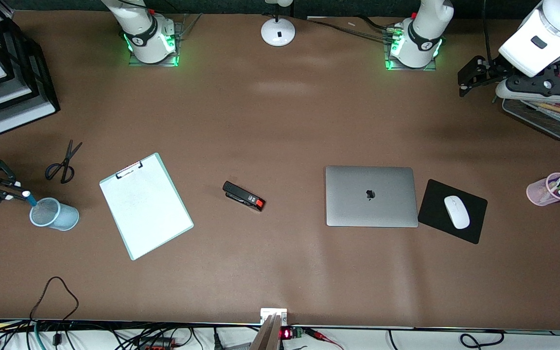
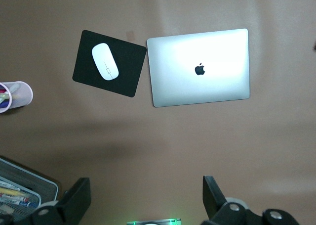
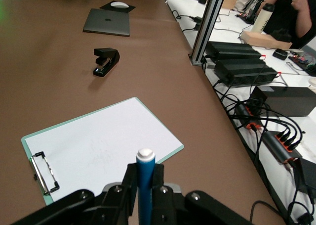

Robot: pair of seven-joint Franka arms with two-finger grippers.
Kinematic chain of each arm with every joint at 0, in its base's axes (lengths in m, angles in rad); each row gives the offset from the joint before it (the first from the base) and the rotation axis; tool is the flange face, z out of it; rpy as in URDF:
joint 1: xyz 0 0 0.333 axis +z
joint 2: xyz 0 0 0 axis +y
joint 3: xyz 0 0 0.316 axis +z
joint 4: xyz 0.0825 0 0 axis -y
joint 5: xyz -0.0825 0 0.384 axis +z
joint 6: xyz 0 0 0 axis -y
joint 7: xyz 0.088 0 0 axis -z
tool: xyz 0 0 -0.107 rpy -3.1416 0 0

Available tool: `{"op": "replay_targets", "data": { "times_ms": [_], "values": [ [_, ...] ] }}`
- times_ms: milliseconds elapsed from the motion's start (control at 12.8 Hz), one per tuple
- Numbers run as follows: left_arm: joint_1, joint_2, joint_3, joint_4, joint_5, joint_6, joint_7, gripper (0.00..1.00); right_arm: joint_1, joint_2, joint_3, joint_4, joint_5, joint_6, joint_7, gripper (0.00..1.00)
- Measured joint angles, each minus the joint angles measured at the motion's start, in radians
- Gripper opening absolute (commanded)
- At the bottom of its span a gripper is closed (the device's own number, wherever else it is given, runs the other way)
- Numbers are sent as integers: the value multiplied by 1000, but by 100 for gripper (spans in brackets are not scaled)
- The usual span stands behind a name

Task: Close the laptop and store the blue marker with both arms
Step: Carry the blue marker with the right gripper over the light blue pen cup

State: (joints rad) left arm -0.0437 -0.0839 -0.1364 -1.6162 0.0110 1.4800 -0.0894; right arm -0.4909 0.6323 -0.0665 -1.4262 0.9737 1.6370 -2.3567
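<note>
The laptop (image 1: 370, 196) lies closed on the table, silver lid up with the dark apple logo; it also shows in the left wrist view (image 2: 200, 67) and the right wrist view (image 3: 106, 21). My right gripper (image 1: 23, 194) is at the right arm's end of the table, shut on the blue marker (image 1: 28, 196). The marker's blue end points at the rim of a light-blue mesh cup (image 1: 55, 214). In the right wrist view the marker (image 3: 144, 185) stands between the gripper's (image 3: 143, 178) fingers. My left gripper (image 1: 463, 83) is open and empty, up over the table beside a mesh tray (image 1: 547, 116); its own view shows it (image 2: 145, 185) too.
A clipboard (image 1: 145, 206) and a black stapler (image 1: 243, 196) lie between cup and laptop, and scissors lie near the cup. A white mouse (image 1: 456, 212) sits on a black pad beside the laptop. A pink pen cup (image 1: 550, 188), stacked paper trays (image 1: 3, 78) and a lamp base (image 1: 278, 31) stand at the edges.
</note>
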Motion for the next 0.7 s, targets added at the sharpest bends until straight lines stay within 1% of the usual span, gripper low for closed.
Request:
{"op": "replay_targets", "data": {
  "times_ms": [156,468,702],
  "values": [
    [0,0,0,0,0,0,0,100,-1,27,2,11,22,0,-12,1],
    [1,0,4,0,0,1,0,100,-1,119,7,88,26,2,-44,1],
    [2,0,5,-1,0,1,0,100,-2,151,7,105,26,3,-46,2]
  ]
}}
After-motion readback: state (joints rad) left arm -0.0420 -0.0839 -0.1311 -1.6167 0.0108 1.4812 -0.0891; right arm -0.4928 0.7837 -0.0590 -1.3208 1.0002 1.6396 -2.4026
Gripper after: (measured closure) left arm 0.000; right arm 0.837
